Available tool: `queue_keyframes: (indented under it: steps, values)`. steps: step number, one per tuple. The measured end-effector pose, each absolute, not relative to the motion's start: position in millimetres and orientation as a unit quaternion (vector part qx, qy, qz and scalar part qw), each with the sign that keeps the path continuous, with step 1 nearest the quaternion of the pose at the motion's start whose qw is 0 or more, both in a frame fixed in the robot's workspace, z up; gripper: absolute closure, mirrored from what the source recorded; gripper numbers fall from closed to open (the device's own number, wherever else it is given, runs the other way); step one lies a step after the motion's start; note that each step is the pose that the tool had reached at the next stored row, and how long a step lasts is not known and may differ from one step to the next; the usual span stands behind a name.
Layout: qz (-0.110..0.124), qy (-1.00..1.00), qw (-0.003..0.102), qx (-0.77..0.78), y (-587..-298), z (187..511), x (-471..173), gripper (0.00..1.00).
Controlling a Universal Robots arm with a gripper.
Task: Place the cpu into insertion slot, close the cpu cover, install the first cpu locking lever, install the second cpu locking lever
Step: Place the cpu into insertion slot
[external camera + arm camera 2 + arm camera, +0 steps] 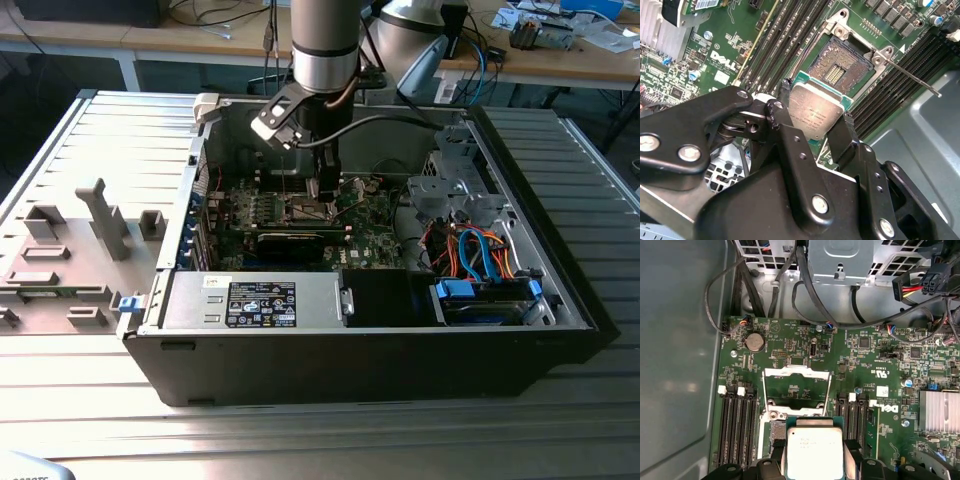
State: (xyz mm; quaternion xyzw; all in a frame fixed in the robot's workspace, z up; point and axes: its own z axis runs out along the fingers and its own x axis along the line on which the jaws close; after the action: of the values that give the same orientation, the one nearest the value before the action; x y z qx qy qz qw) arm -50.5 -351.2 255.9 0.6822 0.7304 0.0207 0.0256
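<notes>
Ribbed metal table point(560, 440) carries an open computer case point(350, 365), with a cluttered workbench point(150, 40) behind; the gripper point(325, 195) reaches down inside it over the green motherboard point(875, 355). Jaws are clamped on the cpu point(817, 112) by two opposite edges, holding it metal side up, partly over the socket point(842, 65), whose contact grid is exposed; can't tell if they touch. Cover point(796, 372) is flipped open beyond the socket, and one lever point(910, 75) sticks out beside it.

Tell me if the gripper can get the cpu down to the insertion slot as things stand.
Likely yes: the gripper holds the cpu over the bare insertion slot, with the cpu cover swung back; nothing lies between.
</notes>
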Motion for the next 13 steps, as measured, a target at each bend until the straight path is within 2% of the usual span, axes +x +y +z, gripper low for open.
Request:
queue_keyframes:
  steps: [13]
  values:
    - [0.021, 0.73, 0.026, 0.682, -350.7, 251.2, -51.5, 0.46]
